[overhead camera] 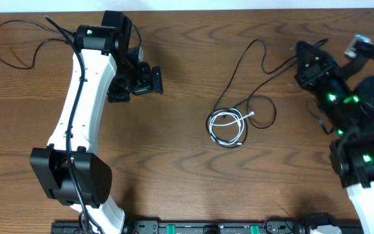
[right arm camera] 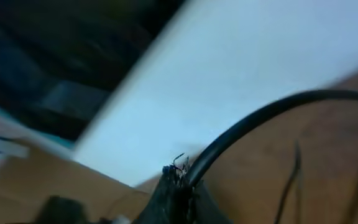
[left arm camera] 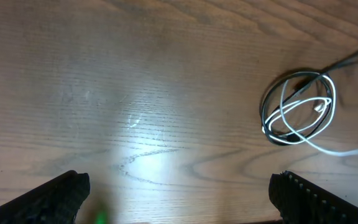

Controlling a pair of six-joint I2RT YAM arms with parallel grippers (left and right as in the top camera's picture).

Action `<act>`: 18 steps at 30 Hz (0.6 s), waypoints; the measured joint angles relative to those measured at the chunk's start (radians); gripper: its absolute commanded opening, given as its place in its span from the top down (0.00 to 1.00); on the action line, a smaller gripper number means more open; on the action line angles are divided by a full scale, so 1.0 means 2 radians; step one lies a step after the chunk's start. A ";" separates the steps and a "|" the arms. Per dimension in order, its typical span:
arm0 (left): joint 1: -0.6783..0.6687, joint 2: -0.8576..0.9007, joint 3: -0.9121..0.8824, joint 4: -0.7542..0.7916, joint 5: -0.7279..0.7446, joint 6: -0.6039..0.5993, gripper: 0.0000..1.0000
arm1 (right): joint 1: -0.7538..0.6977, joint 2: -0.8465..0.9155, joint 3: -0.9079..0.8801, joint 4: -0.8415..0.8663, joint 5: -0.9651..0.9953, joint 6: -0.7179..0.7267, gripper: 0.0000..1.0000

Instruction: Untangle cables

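From above, the left gripper (overhead camera: 138, 83) hangs over the left half of the brown wooden worktop (overhead camera: 174, 182), well apart from the small coil of thin white and black cables (overhead camera: 228, 127) near the middle. A long thin black cable (overhead camera: 260, 42) loops from that coil toward the far edge, then across to the right gripper (overhead camera: 302, 63) by the far right corner. The left wrist view adds what the overhead hides: the left gripper (left arm camera: 179, 196) is spread wide over bare wood, with the coil (left arm camera: 297, 109) off to one side. The right wrist view is blurred, yet the right gripper (right arm camera: 179, 186) looks pinched tight on the black cable (right arm camera: 260, 115).
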State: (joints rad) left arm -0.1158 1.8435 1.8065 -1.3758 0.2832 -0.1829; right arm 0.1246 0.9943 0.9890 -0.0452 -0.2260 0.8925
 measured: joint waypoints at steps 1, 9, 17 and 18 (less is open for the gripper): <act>0.000 0.000 0.000 0.000 0.000 -0.001 0.02 | 0.000 -0.008 -0.001 0.019 -0.002 0.007 0.99; -0.002 0.000 -0.002 0.000 0.001 -0.008 0.02 | 0.000 -0.025 0.017 0.110 -0.030 0.072 0.99; -0.002 0.000 -0.017 0.006 0.001 -0.011 0.02 | 0.000 -0.009 0.112 0.093 -0.039 0.088 0.99; -0.002 0.000 -0.017 0.006 0.001 -0.011 0.02 | 0.000 -0.004 0.132 0.081 -0.040 0.087 0.99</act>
State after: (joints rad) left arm -0.1200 1.8435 1.7721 -1.3632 0.2859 -0.2058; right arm 0.1246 0.9855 1.2530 0.1169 -0.3054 1.0664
